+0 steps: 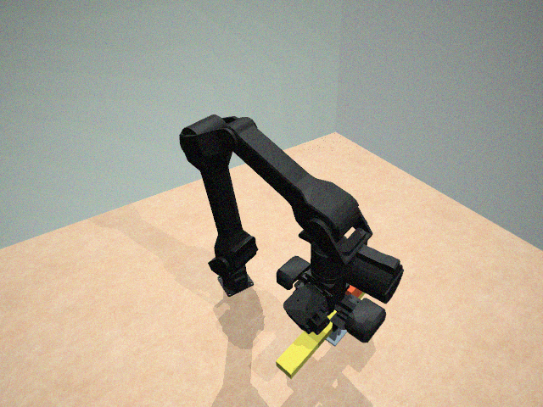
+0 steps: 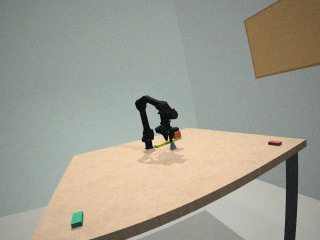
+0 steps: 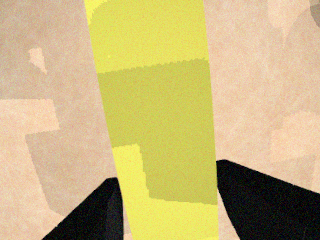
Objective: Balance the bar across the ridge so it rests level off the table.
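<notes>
The yellow bar (image 1: 302, 352) (image 2: 160, 144) (image 3: 155, 110) lies across the top of the blue-grey ridge (image 1: 335, 337) (image 2: 173, 146), with both ends off the table. It looks near level, but the slanted view does not show this exactly. An orange block (image 1: 354, 290) (image 2: 177, 134) sits on the bar's far end. My gripper (image 1: 327, 326) (image 2: 168, 140) (image 3: 167, 179) points down with one finger on each side of the bar, close to the ridge. It is slightly open, and the wrist view shows a thin gap beside the left finger. The contact with the ridge is partly hidden.
A green block (image 2: 77, 219) lies near the table's front left corner. A dark red block (image 2: 274, 142) lies near the right corner. The arm's base (image 1: 235, 284) (image 2: 149, 144) stands beside the ridge. An orange-brown panel (image 2: 286, 41) is on the wall.
</notes>
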`<move>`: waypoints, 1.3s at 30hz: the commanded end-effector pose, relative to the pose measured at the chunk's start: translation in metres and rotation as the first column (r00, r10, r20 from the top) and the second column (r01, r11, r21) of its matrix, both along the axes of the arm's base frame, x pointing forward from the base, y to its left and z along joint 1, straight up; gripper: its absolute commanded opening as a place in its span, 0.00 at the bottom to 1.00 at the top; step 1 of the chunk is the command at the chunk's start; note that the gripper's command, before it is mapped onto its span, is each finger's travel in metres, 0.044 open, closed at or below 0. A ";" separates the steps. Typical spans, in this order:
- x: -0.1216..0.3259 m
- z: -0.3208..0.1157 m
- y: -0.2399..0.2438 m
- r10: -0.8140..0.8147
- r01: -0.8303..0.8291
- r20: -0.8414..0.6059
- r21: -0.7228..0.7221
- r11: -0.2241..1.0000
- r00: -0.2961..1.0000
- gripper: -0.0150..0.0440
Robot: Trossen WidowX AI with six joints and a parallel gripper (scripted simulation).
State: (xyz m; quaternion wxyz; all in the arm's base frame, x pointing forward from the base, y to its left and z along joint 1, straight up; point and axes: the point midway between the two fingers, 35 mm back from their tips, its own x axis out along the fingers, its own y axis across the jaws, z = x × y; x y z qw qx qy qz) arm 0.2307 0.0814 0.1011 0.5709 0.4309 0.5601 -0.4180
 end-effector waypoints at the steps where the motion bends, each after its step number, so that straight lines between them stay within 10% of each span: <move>1: 0.000 0.000 0.000 0.000 0.000 -0.001 0.000 1.000 1.000 0.57; 13: 0.000 0.000 0.000 0.000 0.000 -0.001 0.000 1.000 1.000 1.00; 25: -0.001 0.098 -0.001 0.000 0.000 0.000 0.000 1.000 1.000 1.00; 39: -0.002 0.100 -0.001 0.000 0.000 0.000 0.000 1.000 1.000 1.00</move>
